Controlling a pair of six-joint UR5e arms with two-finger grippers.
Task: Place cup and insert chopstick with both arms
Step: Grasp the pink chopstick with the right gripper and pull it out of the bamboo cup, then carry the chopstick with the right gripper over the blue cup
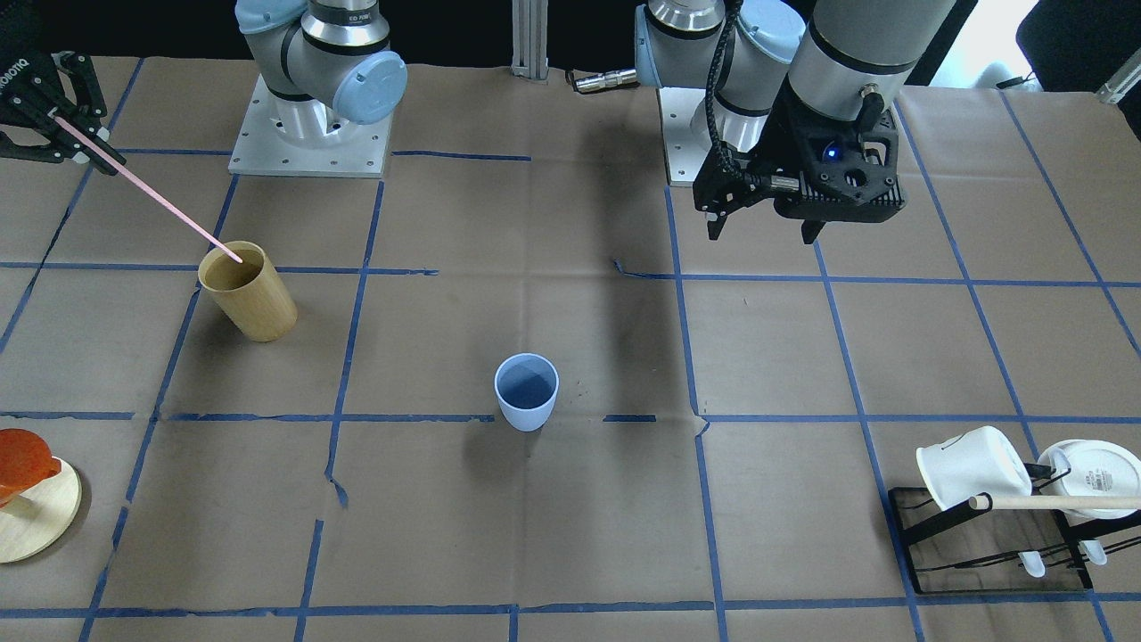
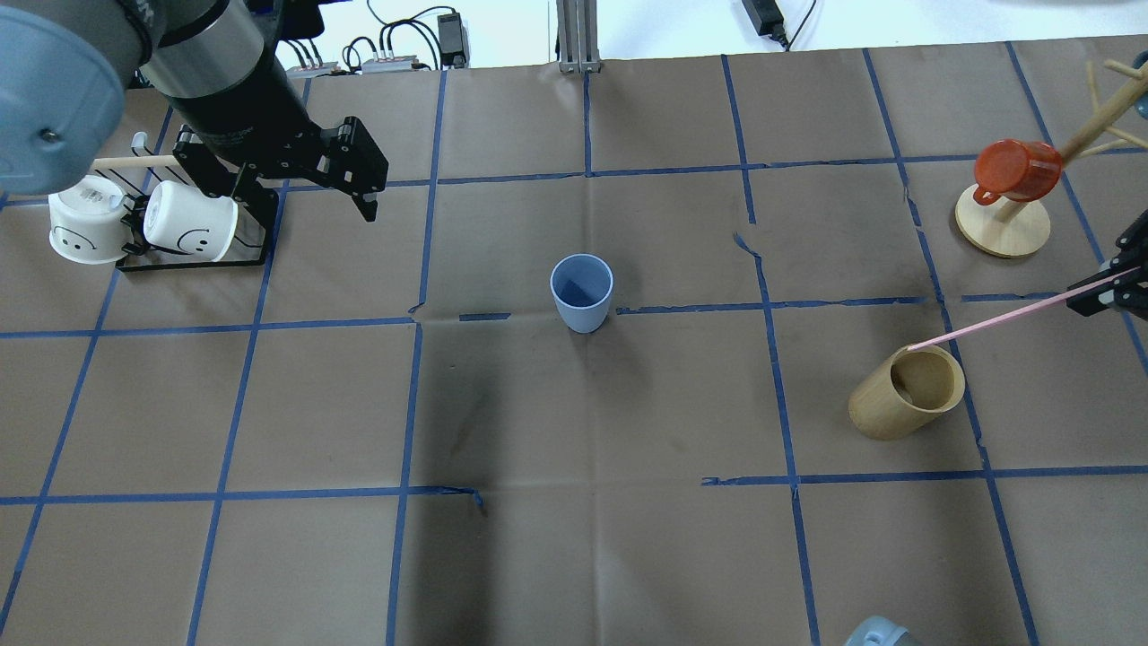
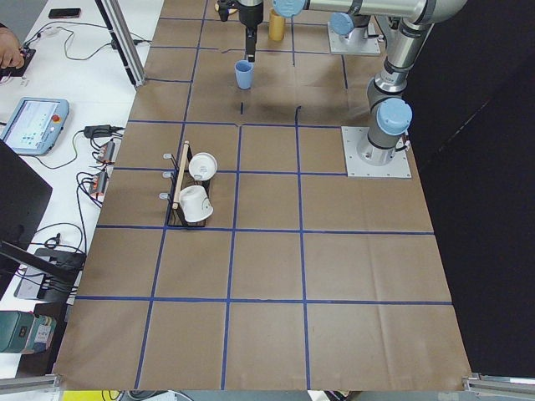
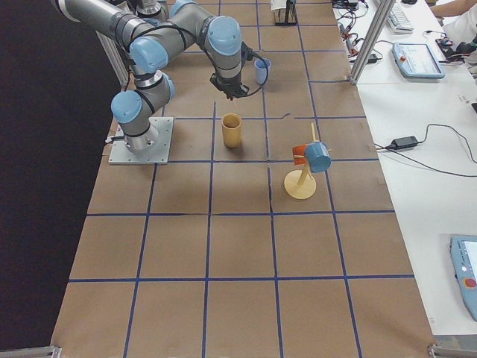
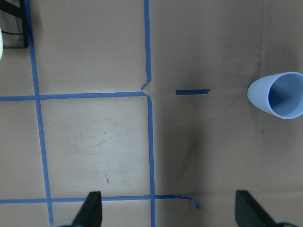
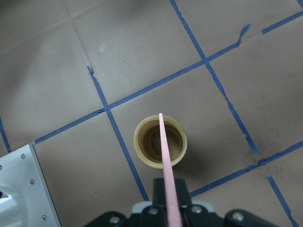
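The light-blue cup [image 1: 526, 390] stands upright and empty near the table's middle [image 2: 581, 292], and shows at the right edge of the left wrist view [image 5: 279, 94]. My right gripper [image 1: 62, 116] is shut on the pink chopstick [image 1: 147, 192] and holds it tip down. The chopstick's [image 6: 166, 161] tip hangs over the mouth of a tan wooden cup [image 6: 160, 142]. My left gripper [image 1: 762, 230] is open and empty, raised above the table well to the side of the blue cup [image 5: 170, 210].
The tan wooden cup [image 2: 906, 395] stands on my right side. A black rack [image 2: 256, 229] holds two white mugs [image 2: 188, 231] and a wooden rod at my left. A wooden mug tree [image 2: 1004, 224] carries a red mug [image 2: 1018, 169] at the far right.
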